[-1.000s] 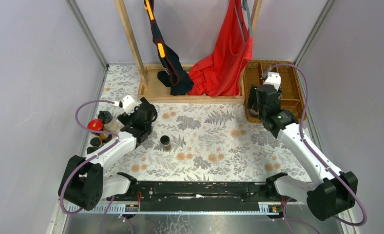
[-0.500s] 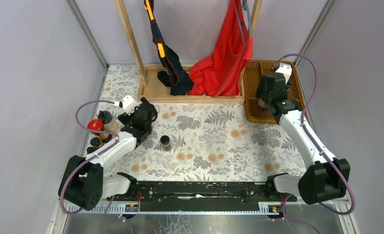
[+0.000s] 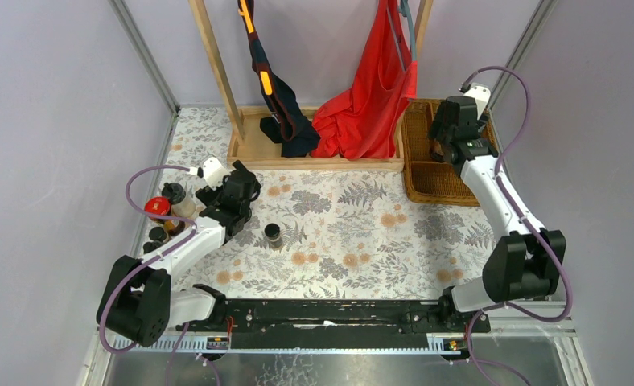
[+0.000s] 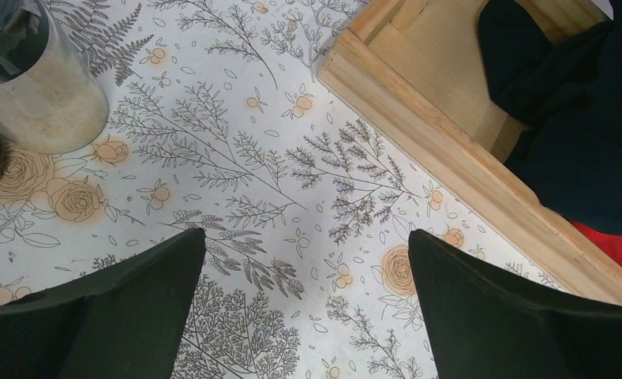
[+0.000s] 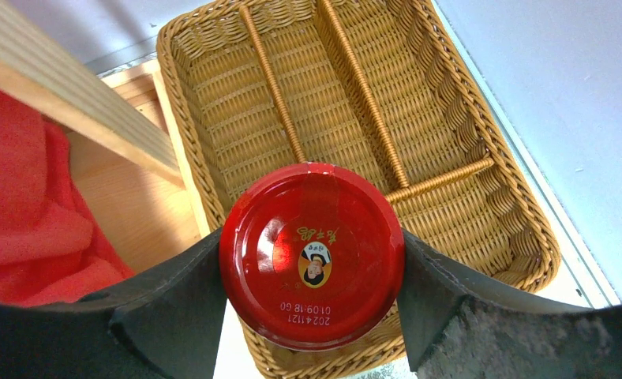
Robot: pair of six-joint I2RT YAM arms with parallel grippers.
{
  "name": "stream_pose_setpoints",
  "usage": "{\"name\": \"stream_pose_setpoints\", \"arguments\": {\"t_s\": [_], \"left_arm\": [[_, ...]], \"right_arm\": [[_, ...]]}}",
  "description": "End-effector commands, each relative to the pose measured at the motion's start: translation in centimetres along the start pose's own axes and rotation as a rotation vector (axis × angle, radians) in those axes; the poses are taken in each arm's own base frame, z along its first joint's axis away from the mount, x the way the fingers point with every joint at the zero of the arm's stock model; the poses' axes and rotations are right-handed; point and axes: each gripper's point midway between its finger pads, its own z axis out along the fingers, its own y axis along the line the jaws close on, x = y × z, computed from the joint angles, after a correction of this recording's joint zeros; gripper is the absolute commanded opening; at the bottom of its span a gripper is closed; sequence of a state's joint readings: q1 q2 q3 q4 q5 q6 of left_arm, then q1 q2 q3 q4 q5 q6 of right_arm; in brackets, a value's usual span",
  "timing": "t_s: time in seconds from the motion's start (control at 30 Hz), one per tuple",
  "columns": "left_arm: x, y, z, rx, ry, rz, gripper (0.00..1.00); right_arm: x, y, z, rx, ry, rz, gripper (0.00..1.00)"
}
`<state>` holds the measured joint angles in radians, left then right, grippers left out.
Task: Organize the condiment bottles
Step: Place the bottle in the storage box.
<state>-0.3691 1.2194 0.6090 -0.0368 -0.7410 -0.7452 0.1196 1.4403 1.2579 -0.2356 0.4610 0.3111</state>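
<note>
My right gripper (image 5: 312, 264) is shut on a dark jar by its red lid (image 5: 312, 237) and holds it above the wicker basket (image 5: 355, 103). In the top view that gripper (image 3: 441, 149) hangs over the basket's (image 3: 426, 183) far half. At the table's left edge stand another red-lidded jar (image 3: 158, 207), a pale black-capped bottle (image 3: 174, 195) and two small dark bottles (image 3: 153, 240). One small dark bottle (image 3: 273, 235) stands alone mid-table. My left gripper (image 3: 245, 186) is open and empty over the cloth (image 4: 304, 245), with the pale bottle (image 4: 43, 99) to its far left.
A wooden clothes frame (image 3: 314, 161) with a dark garment (image 3: 286, 121) and a red garment (image 3: 370, 96) stands at the back, its base rail (image 4: 450, 166) just beyond my left fingers. The basket has wicker dividers (image 5: 363, 95). Grey walls close both sides.
My right arm has carried the red-lidded jar from the basket's near left corner toward its far end. The left arm and the bottles on the table have not moved.
</note>
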Motion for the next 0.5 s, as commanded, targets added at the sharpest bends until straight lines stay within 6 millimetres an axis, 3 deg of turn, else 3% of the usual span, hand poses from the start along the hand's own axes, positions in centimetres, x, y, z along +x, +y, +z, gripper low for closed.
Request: {"name": "stream_pose_setpoints", "arguments": {"t_s": [0.0,0.47], "left_arm": [[-0.5,-0.7,0.2,0.024,-0.021,-0.047,1.0],[-0.1,-0.9,0.6,0.022,-0.006,-0.039,1.0]], "right_arm": [[-8.3,0.1,-0.2,0.013,-0.227,0.128,0.0],[-9.2,0.1,5.3,0.05,-0.216,0.128,0.0]]}}
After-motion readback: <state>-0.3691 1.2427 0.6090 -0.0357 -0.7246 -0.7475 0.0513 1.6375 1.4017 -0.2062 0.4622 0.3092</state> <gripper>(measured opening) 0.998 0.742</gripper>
